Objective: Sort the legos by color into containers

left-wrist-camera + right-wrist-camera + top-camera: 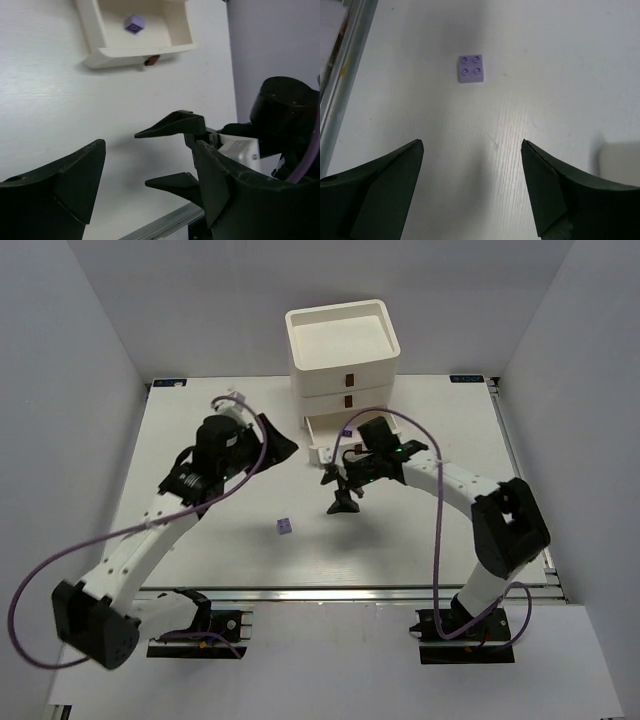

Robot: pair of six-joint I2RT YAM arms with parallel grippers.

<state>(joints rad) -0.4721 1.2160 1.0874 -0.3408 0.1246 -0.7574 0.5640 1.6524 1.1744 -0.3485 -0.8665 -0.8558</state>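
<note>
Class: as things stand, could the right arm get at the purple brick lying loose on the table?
Probably yes. The right gripper is open and faces the purple brick, with only bare table between them.

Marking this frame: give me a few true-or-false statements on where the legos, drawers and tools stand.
1. A light purple lego lies on the bare table. True.
2. The right tool is shut on that lego. False: its fingers stand open and empty, and the lego lies ahead of them, untouched.
3. The bottom drawer is pulled open with a second purple lego inside. True.
4. All the drawers of the chest are pulled open. False: the two upper drawers are shut.
5. The left tool grips a green brick. False: it is open, with nothing between its fingers.
</note>
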